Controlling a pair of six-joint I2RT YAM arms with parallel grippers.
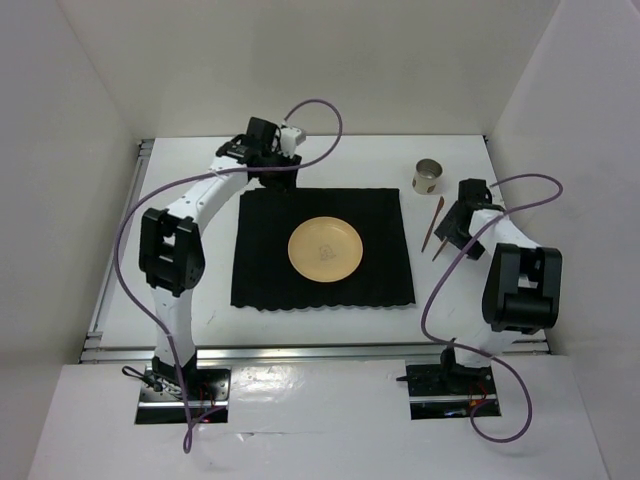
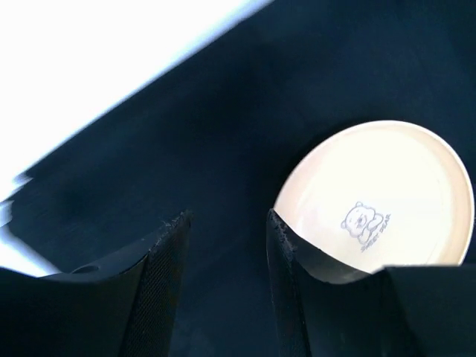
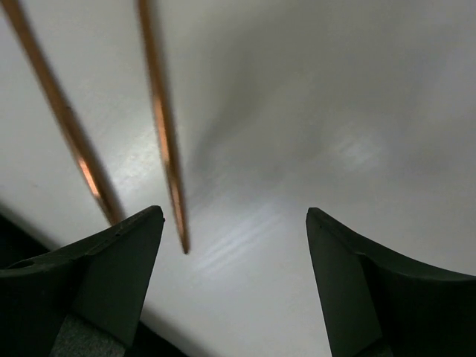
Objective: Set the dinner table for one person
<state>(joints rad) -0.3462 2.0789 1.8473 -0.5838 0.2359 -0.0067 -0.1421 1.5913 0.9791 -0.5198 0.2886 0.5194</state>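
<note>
Below the right gripper [image 3: 234, 216], the dinner table [image 3: 357, 111] bears two chopsticks [image 3: 160, 126].

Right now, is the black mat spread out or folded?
Spread out: the black mat lies flat as a full square, the yellow plate on its middle.

The left gripper [image 2: 227, 216] covers part of the plate [image 2: 387, 201]. Both blurred chopsticks [image 3: 162, 126] run off the top edge.

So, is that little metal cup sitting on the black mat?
No, the metal cup stands on the bare white table, beyond the far right corner of the black mat.
</note>
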